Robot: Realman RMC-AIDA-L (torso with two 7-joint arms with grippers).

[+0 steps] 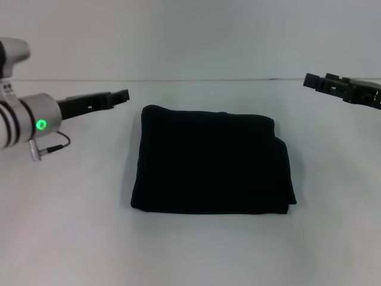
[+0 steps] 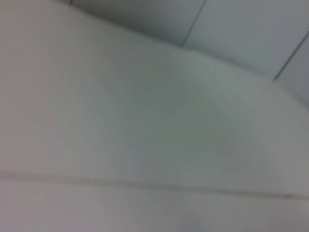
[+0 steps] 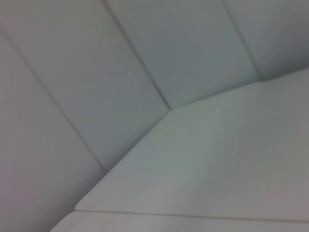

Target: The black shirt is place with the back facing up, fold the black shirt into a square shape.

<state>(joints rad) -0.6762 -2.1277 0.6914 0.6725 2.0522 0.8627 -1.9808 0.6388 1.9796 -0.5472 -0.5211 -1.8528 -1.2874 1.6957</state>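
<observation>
Pale table surface (image 3: 227, 159) filling nearer part; grey wall panels (image 3: 96, 72) rising beyond, thin seams running between, possibly meeting at corner.

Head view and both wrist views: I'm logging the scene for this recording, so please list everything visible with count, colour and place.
black shirt: one, black, folded into a rough square, lying flat at the middle of the table, touched by neither gripper.
table: one, white, fills the lower part of the head view; both wrist views show only pale surface and wall panels.
wall: one, pale grey, behind the table's far edge.
left gripper: one, black on a silver wrist with a green light, held above the table to the shirt's left, near its far corner.
right gripper: one, black, at the far right of the table, well clear of the shirt.
</observation>
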